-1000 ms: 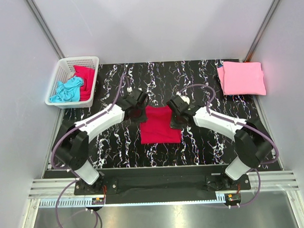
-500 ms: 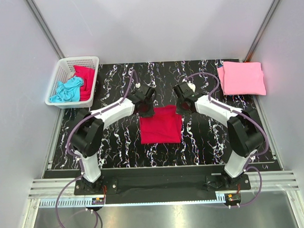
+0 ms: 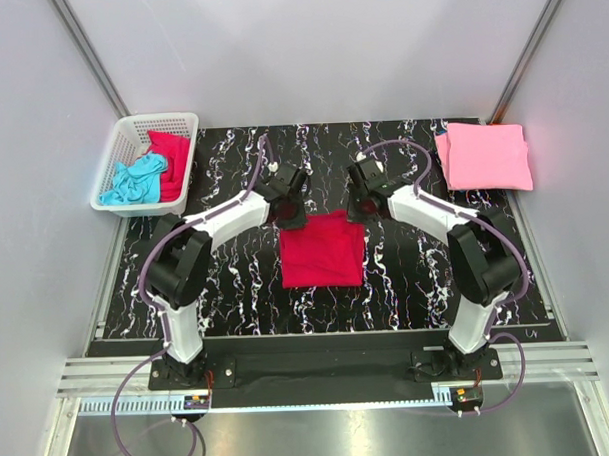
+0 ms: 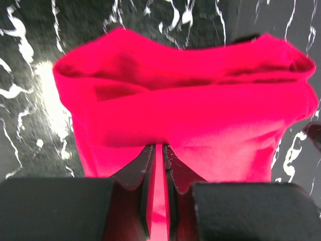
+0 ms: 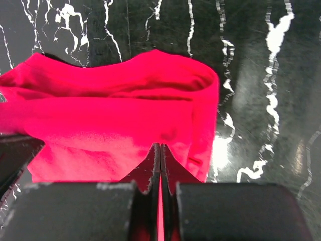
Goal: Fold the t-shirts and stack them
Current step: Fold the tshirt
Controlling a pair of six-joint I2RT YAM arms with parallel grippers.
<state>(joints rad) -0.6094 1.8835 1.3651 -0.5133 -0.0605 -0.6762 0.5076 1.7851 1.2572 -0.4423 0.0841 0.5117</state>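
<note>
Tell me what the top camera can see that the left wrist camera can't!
Only the top view: the white basket holding a turquoise shirt and a red shirt, plus the folded pink shirt. Only the left wrist view: how the left gripper pinches the fabric edge, close up. Both: the crimson shirt on the black marbled table.

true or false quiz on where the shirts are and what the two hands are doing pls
1. The left hand and right hand are both shut on the crimson red fabric t-shirt. True.
2. The folded light pink t-shirt lies in the white plastic lattice basket. False: it lies at the marbled black table's far right corner, outside the basket.
3. A crumpled turquoise t-shirt sits in the basket. True.
4. The basket holds only turquoise fabric. False: a red t-shirt is in it too.
</note>
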